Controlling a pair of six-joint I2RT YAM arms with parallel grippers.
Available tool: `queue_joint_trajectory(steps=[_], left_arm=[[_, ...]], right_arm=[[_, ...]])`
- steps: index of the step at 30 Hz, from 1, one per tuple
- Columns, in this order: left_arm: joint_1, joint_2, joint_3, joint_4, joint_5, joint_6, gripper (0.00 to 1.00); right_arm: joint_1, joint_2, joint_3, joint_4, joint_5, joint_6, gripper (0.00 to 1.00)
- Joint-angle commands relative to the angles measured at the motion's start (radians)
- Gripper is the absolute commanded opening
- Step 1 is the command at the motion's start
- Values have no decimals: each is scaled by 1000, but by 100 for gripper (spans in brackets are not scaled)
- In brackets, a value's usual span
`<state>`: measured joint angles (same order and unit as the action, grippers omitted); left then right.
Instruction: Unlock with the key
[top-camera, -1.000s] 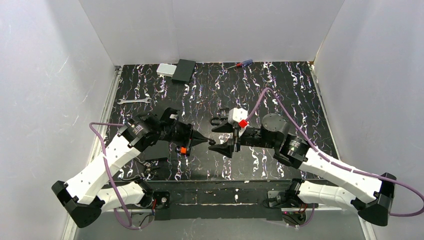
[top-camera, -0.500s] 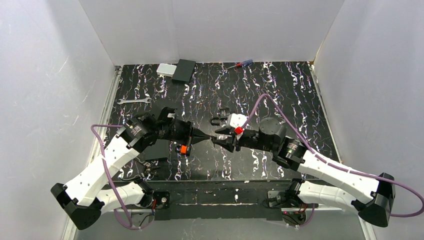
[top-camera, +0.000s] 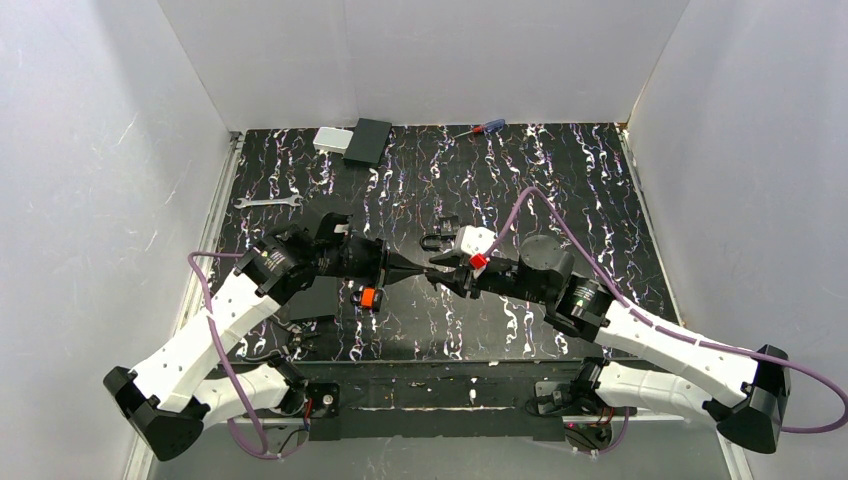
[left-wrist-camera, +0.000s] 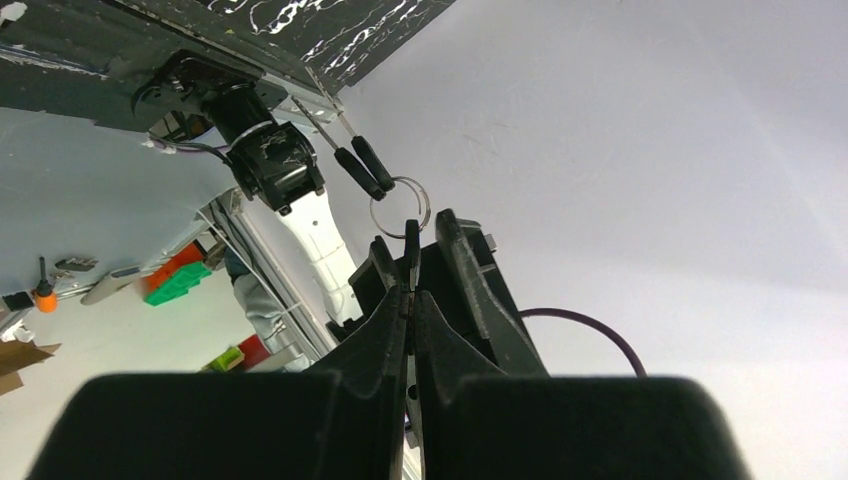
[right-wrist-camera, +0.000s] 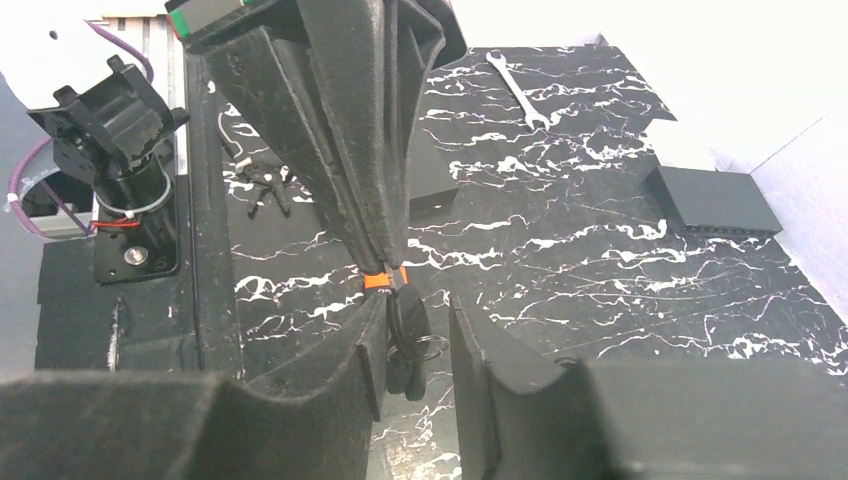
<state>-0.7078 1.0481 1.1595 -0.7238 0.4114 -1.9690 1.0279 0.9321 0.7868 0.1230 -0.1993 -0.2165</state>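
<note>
Right gripper (top-camera: 441, 276) was already at the left gripper's tips with its fingers wide open around the key; it has shifted only a little, and its jaws have narrowed a lot on the way. The left arm has barely shifted.

State now:
- Left fingers are pinched fully together on the key (left-wrist-camera: 410, 248), which pokes out just past the tips.
- Right fingers are part open around the key (right-wrist-camera: 403, 312). Its dark head sits between them, against one pad, with a gap to the other. They have no clamp on it yet.
- The padlock (top-camera: 433, 241) lies on the table (top-camera: 600, 180) just beyond the right fingers, untouched.

This looks like a handover or regrip, so to do it well:
- Finish closing the right jaws square on the flat of the head. Don't catch the ring or the blade.
- Keep the left pinch on until you see both right pads seated, then release.
- Leave the blade sticking out past the fingers, or you'll have nothing to feed into the lock.
- Don't pull the arms apart while both grip. You'd twist the key out of line.

Views:
- The top view only shows two tips meeting. The key is lost there.
- The left wrist view shows the ring (left-wrist-camera: 400, 206) and two spare keys (left-wrist-camera: 361, 166) hanging off beyond the tips, and the right fingers just behind.
- Only the right wrist view shows the head's position between the pads and the remaining gap. Use it for the close.
</note>
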Motion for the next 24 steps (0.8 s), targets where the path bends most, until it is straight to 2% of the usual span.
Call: queue_joint_trajectory(steps=[1,6,11,18,20,24], left_arm=[[12,-28,-11,12,40,-22,0],[19,-37,-27,49,56,-49,0],[26,-38,-27,49,63,-50,0],[34,-40,-34,63,71,-54,0],[40,-40,-35,66,75,-56,0],[53,-51,-46,63,76,-56,0]], right_arm=[[4,-2,3,75,32,-19,35],[4,1,2,74,42,-24,42],[4,9,3,72,66,-43,42],[4,19,6,76,92,-60,31],[4,19,3,86,93,-57,24],[4,22,10,95,87,-51,4]])
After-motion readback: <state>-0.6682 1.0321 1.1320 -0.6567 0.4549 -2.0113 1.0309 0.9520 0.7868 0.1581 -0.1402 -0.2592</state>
